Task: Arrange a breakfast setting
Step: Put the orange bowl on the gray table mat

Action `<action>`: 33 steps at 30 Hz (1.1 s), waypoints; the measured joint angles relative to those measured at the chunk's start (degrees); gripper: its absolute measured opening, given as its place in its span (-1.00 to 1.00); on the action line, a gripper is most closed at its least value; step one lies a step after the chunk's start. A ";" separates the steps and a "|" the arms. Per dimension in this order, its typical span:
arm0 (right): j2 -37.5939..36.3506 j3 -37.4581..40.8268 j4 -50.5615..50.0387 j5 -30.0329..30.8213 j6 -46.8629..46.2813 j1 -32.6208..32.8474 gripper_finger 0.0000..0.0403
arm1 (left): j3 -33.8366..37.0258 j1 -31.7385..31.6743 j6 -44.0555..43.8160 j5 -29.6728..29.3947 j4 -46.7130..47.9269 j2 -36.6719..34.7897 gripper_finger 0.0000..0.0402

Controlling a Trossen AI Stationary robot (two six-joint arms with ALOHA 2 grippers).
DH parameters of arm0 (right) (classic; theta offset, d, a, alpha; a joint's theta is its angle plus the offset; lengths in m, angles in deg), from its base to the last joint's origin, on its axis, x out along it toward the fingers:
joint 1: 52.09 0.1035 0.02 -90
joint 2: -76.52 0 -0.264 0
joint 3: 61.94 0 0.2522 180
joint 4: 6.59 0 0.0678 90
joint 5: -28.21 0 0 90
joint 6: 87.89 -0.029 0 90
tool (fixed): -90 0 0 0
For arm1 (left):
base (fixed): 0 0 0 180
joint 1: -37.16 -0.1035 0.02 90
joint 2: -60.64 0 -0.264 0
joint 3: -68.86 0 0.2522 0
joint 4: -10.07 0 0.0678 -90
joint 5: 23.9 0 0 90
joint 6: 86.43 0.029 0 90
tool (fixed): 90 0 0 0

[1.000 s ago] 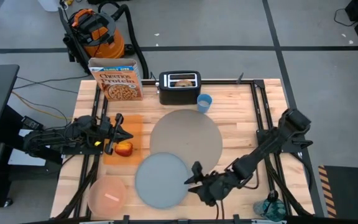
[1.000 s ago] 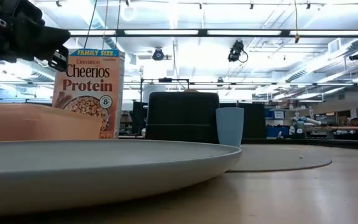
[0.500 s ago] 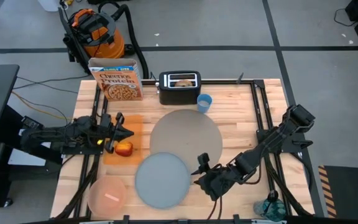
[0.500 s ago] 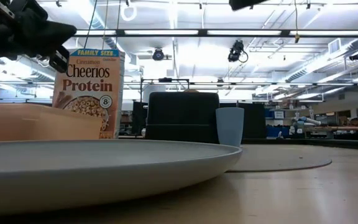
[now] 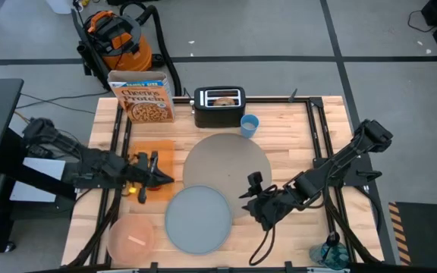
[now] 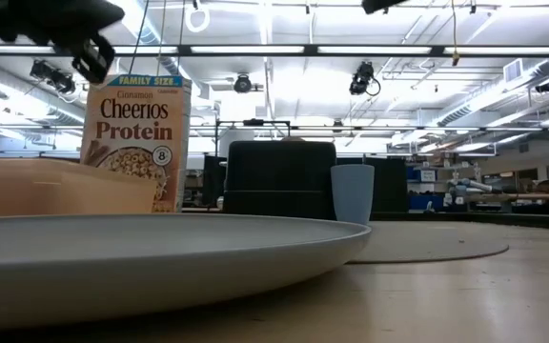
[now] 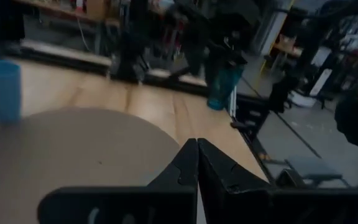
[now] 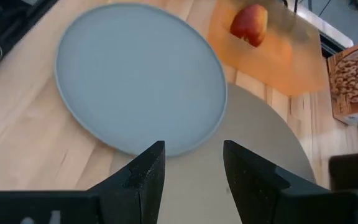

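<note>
The blue-grey plate (image 5: 198, 218) lies flat on the surface at about seven o'clock from the grey placemat (image 5: 227, 171), its rim overlapping the mat's edge rather than sitting centred on it. The apple (image 8: 249, 23) rests on an orange cutting board (image 5: 152, 173) at nine o'clock from the mat, mostly hidden from overhead beneath the left end effector (image 5: 155, 177), whose fingers (image 7: 180, 175) are pressed together with nothing between them. The right end effector (image 5: 253, 196) hovers at the mat's five o'clock edge, just beside the plate, its fingers (image 8: 143, 175) parted and empty. An empty pink bowl (image 5: 131, 239) sits at eight o'clock; the blue cup (image 5: 249, 124) stands at one o'clock, near a toaster (image 5: 219, 105) holding the bagel (image 5: 223, 99), with a cereal box (image 5: 143, 98) farther along. The risk, as judged here: a closed left end effector brushing the apple could roll it off the board, and a shallow grip on the plate's thin rim could let it slip
</note>
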 joint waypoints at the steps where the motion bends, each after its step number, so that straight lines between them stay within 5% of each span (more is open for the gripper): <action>1: -0.20 0.00 -0.95 0.00 -0.09 0.00 -0.16 | -1.96 1.63 -1.93 -0.78 1.52 2.22 -0.98; 20: -0.25 0.02 -7.23 -0.24 1.35 -2.95 -0.16 | -46.15 25.24 -55.89 4.17 35.19 41.72 -0.95; 27: -0.25 0.02 -5.31 -2.91 3.23 -6.51 -0.16 | -53.70 29.19 -73.94 7.15 41.70 50.03 -0.95; 33: -0.20 0.02 -3.59 -11.90 4.57 -9.51 -0.16 | -54.07 29.81 -87.87 17.44 53.85 54.65 -0.96</action>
